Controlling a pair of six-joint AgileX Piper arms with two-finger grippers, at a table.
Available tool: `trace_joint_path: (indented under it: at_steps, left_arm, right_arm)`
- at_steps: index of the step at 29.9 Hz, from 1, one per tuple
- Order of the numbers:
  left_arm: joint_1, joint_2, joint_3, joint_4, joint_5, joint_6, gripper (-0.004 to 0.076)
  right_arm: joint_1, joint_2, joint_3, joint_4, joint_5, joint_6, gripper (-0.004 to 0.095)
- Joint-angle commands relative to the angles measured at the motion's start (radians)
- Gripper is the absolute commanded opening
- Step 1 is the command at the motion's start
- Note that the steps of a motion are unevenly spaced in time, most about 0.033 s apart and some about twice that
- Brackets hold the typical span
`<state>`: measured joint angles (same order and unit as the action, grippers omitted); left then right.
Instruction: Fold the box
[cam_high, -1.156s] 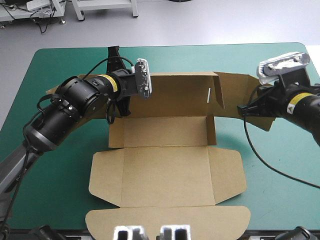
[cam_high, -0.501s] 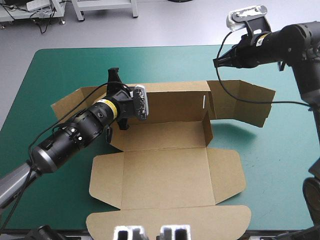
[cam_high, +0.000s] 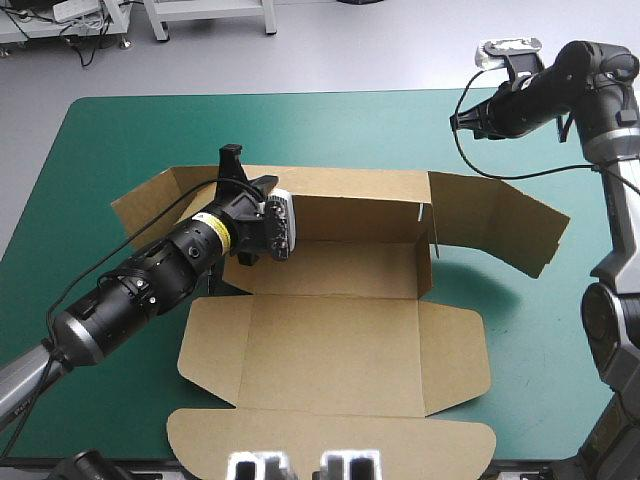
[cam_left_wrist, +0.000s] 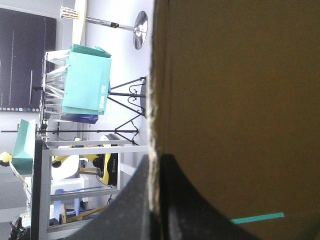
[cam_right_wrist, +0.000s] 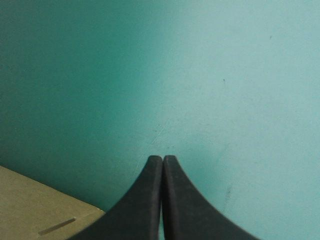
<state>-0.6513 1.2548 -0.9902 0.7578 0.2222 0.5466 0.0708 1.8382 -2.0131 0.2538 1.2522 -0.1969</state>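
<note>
The brown box (cam_high: 330, 340) lies open on the table, base flat, back wall (cam_high: 350, 215) raised, side flaps spread out. My left gripper (cam_high: 232, 160) is at the back wall's left end, by the left flap (cam_high: 150, 205). In the left wrist view the left gripper (cam_left_wrist: 156, 160) is shut on the box (cam_left_wrist: 235, 100), the board's edge between its fingers. My right gripper (cam_high: 460, 122) hangs high over the table's far right, apart from the right flap (cam_high: 500, 225). In the right wrist view that right gripper (cam_right_wrist: 162, 159) is shut and empty, with a slotted corner of the box (cam_right_wrist: 35, 210) below it.
The teal-green cover (cam_high: 110, 140) shows on the left, far and right sides of the box. The rounded front flap (cam_high: 330, 445) reaches the table's near edge. The right arm's upper links stand along the table's right edge.
My right arm let go of the right flap, came down and swung off to the far right. The left gripper came down and nearer with the back wall, and the side flaps shifted.
</note>
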Motion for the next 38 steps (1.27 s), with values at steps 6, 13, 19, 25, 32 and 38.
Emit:
trace_joint_path:
  at_steps: [6,13,19,25,32,38]
  left_arm:
    - [-0.002,-0.028,-0.029,0.022,-0.062,-0.012,-0.0009]
    - [-0.002,-0.026,-0.029,0.022,-0.048,-0.012,-0.0009]
    - [-0.002,-0.024,-0.029,0.03,-0.031,-0.012,-0.0009]
    - [-0.002,-0.024,-0.033,0.11,-0.023,-0.086,-0.0009]
    - [-0.002,-0.016,-0.041,0.261,-0.011,-0.254,-0.0009]
    - [-0.002,0.01,-0.041,0.265,0.045,-0.278,-0.0009]
  right_arm:
    - [-0.01,0.014,0.015,0.057,-0.003,-0.024,-0.0019]
    - [-0.01,-0.028,0.175,0.124,-0.002,-0.066,-0.0019]
    - [-0.01,-0.131,0.315,0.129,-0.002,-0.093,-0.0019]
    - [-0.01,-0.25,0.449,0.15,-0.001,-0.133,-0.0019]
    - [-0.006,-0.308,0.568,0.283,-0.001,-0.197,-0.0018]
    - [0.068,-0.325,0.603,0.269,-0.001,-0.197,-0.0019]
